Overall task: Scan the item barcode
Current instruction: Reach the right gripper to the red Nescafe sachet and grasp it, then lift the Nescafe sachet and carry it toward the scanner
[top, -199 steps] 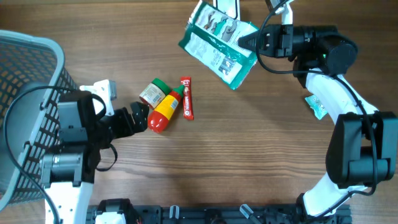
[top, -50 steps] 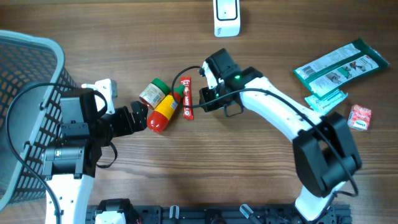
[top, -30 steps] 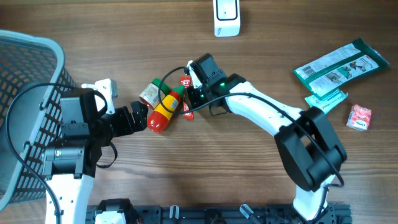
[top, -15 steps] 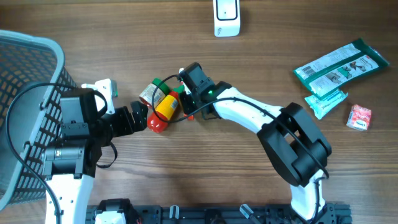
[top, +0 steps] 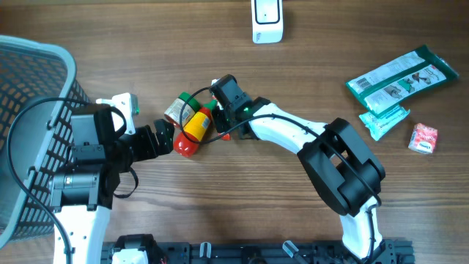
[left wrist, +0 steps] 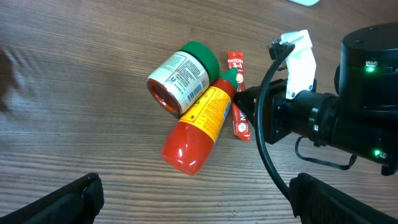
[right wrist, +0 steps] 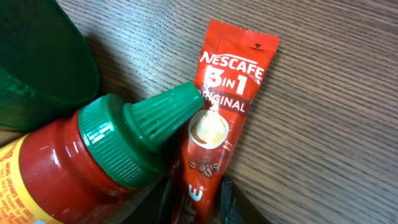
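A red Nescafe coffee sachet [right wrist: 227, 106] lies flat on the wooden table beside a red sauce bottle [right wrist: 62, 168] with a green cap. My right gripper [right wrist: 194, 202] is down over the sachet's lower end, one finger pressed against each long edge, closing on it. From overhead the right gripper [top: 218, 117] covers most of the sachet [top: 222, 134]. My left gripper [left wrist: 202, 208] stands wide open just short of the bottle's base [left wrist: 199, 127], holding nothing. The white barcode scanner [top: 265, 18] stands at the table's far edge.
A green-lidded jar [top: 178, 110] lies touching the bottle [top: 192, 128]. A grey mesh basket [top: 29, 88] fills the left side. At the right lie a green pouch [top: 401, 73], a teal packet [top: 385, 121] and a small red packet [top: 423, 138].
My right arm has slid left onto the sachet and its jaws are closing around it. The left arm, bottle and jar have stayed put.
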Tool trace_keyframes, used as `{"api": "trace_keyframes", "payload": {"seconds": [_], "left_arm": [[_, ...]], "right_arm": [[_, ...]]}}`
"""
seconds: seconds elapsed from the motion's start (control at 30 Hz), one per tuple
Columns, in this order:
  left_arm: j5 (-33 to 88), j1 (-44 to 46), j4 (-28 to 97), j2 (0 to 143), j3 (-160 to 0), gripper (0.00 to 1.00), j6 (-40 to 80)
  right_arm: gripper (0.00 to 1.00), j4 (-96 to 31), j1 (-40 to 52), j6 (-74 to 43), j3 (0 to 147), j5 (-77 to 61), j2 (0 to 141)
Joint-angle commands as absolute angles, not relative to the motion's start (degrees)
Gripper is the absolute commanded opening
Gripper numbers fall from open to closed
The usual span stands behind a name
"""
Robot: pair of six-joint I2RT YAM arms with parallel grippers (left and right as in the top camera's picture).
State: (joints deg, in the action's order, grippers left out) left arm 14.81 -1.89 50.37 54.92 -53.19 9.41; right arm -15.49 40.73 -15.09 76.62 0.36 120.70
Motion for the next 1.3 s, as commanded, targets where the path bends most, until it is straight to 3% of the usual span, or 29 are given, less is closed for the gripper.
{"api": "trace_keyframes", "payload": {"seconds": [0.0, 0.13, 0.33, 0.4, 0.57, 0.8, 0.9, 1.03, 1.27], "left_arm": [[14.5, -1.9, 50.2, 55.0, -53.3, 1.00, 8.3], [14.5, -1.9, 50.2, 55.0, -53.3, 1.00, 8.3], [14.5, -1.9, 50.2, 55.0, -53.3, 1.00, 8.3], [14.5, -1.9, 50.2, 55.0, -53.3, 1.00, 8.3], [14.5, -1.9, 50.2, 55.0, -53.3, 1.00, 8.3], [14.5, -1.9, 50.2, 55.0, -53.3, 1.00, 8.3], [14.5, -1.9, 50.2, 55.0, -53.3, 1.00, 8.3], [14.5, -1.9, 50.2, 55.0, -53.3, 1.00, 8.3], [14.5, -1.9, 50.2, 55.0, -53.3, 1.00, 8.3]], "right_arm": [[0.18, -17.9, 40.6, -14.6, 76.7, 5.5, 123.3], [0.04, -20.1, 40.1, -14.6, 76.7, 7.1, 123.3], [0.04, -24.4, 37.1, -15.2, 76.8, 2.5, 121.6], [0.04, -25.3, 34.0, -14.8, 76.8, -6.5, 118.8], [0.04, -25.6, 19.6, -7.5, 76.8, -46.2, 108.4], [0.04, -25.1, 6.8, -3.0, 76.8, -82.0, 107.2], [0.04, -23.9, 3.8, -3.2, 76.8, -90.9, 107.2], [0.04, -19.6, 0.5, -16.3, 76.8, -93.0, 107.2], [0.04, 3.9, -3.8, -62.5, 76.8, -93.0, 107.2]]}}
